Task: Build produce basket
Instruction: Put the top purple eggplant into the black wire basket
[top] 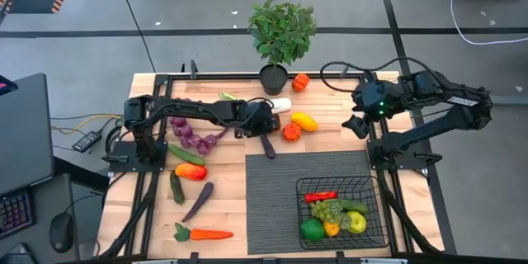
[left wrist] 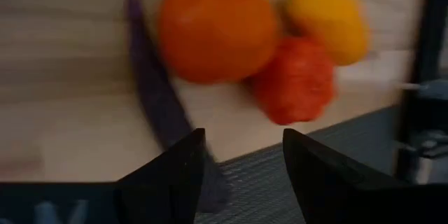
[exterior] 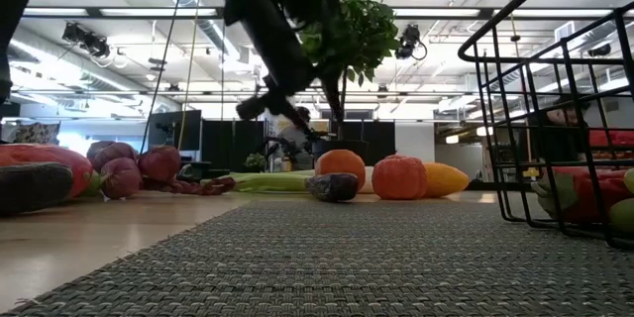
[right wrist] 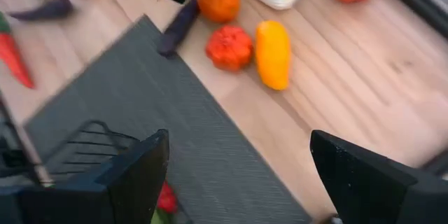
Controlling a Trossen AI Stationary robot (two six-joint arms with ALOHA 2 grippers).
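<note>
The black wire basket (top: 375, 183) stands on the ribbed mat at the near right and holds several pieces of produce. My left gripper (left wrist: 241, 157) hangs open, slanting down, just above the mat's far edge. A dark purple eggplant (left wrist: 155, 91) lies beside one finger, half on the mat. Ahead of the fingers sit an orange round fruit (left wrist: 215, 28), a red-orange bumpy one (left wrist: 295, 78) and a yellow one (left wrist: 327, 14). Nothing is between the fingers. My right gripper (right wrist: 238, 157) waits open, high over the table's right side (top: 359, 124).
A white-green leek (top: 280, 105), a red-orange fruit (top: 300, 82) and a potted plant (top: 280, 37) stand at the far edge. On the left lie purple bulbs (top: 191, 136), a red pepper (top: 191, 172), a second eggplant (top: 198, 202) and a carrot (top: 205, 233).
</note>
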